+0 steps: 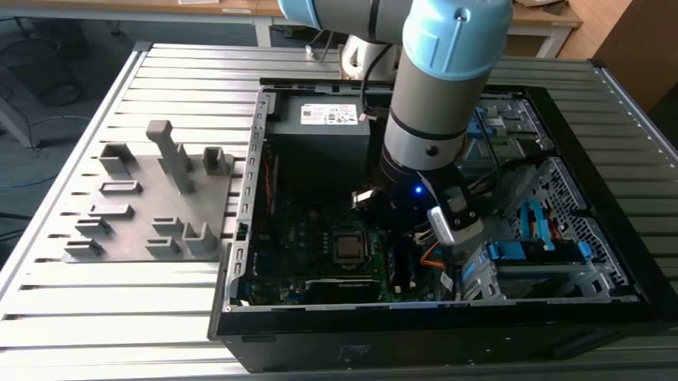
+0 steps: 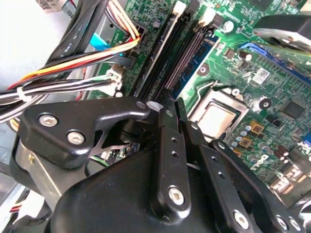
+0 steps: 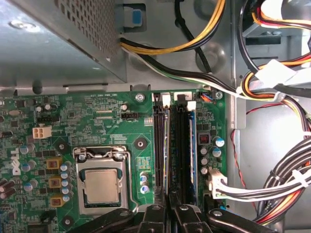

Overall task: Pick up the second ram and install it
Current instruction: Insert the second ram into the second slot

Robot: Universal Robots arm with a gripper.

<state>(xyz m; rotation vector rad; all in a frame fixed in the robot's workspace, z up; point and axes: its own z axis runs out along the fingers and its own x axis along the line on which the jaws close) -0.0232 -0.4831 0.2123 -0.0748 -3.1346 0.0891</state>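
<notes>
My gripper hangs low inside the open computer case, its black fingers drawn together with nothing visible between them. In the first wrist view the gripper sits at the near end of the black memory slots, between two of them. A thin blue-green strip stands on edge along the outermost slot. I cannot tell whether it is the second ram. One slot shows bare contacts. The arm covers only the far ends of the slots in the exterior view.
The grey power-supply box stands at the far end of the case, and the processor socket lies beside the slots. Cable bundles run close by on the other side. Blue drive-bay clips and a grey fixture tray flank the board.
</notes>
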